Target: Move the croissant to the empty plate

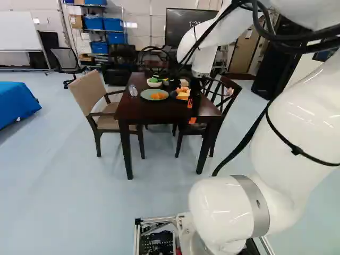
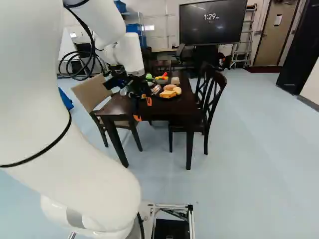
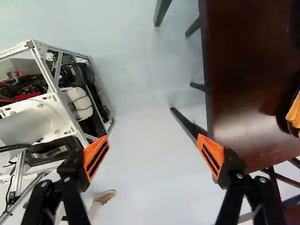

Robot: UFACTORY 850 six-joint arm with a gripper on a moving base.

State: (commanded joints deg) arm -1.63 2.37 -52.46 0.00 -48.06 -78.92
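Golden Piece on the Teal Plate, Gripper Wide and Empty

From where I stand, the gripper [image 3: 153,138] hangs just off the table's near edge, over the floor [image 3: 140,159], its fingers spread wide with nothing between them. On the table [image 1: 159,111], left of the middle, the teal plate [image 1: 143,95] carries a golden piece that I take for the croissant [image 1: 158,96], though it is too small to be certain. The dark plate [image 3: 282,112], nearer the right edge, holds several breads [image 2: 168,93], so neither one is bare.

My reading is that the teal plate was the empty one meant, and the croissant's move looks done. That would explain the open grip out past the edge, where it can't brush the food, the bowl [image 1: 154,84] or the clear cup [image 1: 133,90] by the left edge. If so, only backing away remains; swinging in low would risk knocking a plate.
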